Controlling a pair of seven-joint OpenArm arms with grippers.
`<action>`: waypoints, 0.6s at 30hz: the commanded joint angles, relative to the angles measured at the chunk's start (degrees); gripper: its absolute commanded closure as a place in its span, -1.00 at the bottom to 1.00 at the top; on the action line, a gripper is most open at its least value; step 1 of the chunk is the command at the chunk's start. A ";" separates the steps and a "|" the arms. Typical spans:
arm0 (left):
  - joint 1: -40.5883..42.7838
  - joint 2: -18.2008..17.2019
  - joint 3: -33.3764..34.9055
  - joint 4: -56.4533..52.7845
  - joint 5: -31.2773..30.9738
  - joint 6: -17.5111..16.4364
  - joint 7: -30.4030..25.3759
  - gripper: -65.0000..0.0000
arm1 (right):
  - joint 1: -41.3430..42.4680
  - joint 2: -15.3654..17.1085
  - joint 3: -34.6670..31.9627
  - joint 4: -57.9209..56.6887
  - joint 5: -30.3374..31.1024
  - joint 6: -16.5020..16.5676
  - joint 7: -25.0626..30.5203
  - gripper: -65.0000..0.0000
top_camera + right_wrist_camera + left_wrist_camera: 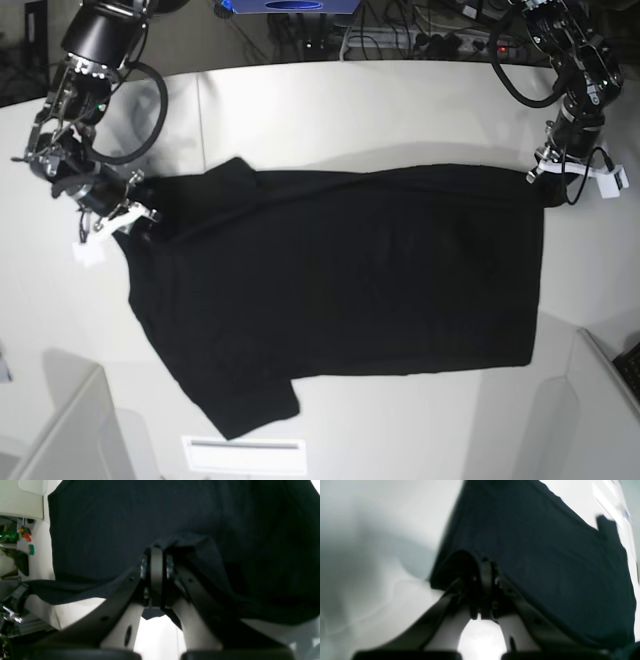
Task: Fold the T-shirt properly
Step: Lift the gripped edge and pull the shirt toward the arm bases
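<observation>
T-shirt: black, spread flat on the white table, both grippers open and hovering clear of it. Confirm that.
Wrong about the grippers. The wrist views show the left gripper and right gripper shut on the T-shirt. It is black and spread on the white table, as stated.

My left gripper (487, 580) pinched tight, arm stretched far out. My right gripper (156, 565) clamped too, wrist bent inward, well above the table, view blurry.
</observation>
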 commanded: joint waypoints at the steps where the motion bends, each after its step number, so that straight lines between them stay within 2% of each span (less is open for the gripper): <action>1: -0.36 -0.68 -0.18 0.84 -0.72 -0.14 -1.04 1.00 | 1.25 0.54 0.05 0.42 1.09 0.15 1.10 1.00; 6: -1.32 -0.77 0.00 0.58 -0.55 0.21 -1.04 1.00 | 2.92 0.54 0.05 -0.63 1.09 -3.99 1.46 1.00; 13: -2.47 -0.94 0.08 -2.50 -0.55 0.21 -1.04 1.00 | 5.74 0.45 -0.22 -0.72 1.09 -4.34 1.10 1.00; 18: -3.17 -1.12 0.08 -2.76 -0.55 0.21 -1.04 1.00 | 7.32 0.72 -4.96 -0.72 1.09 -4.43 1.54 1.00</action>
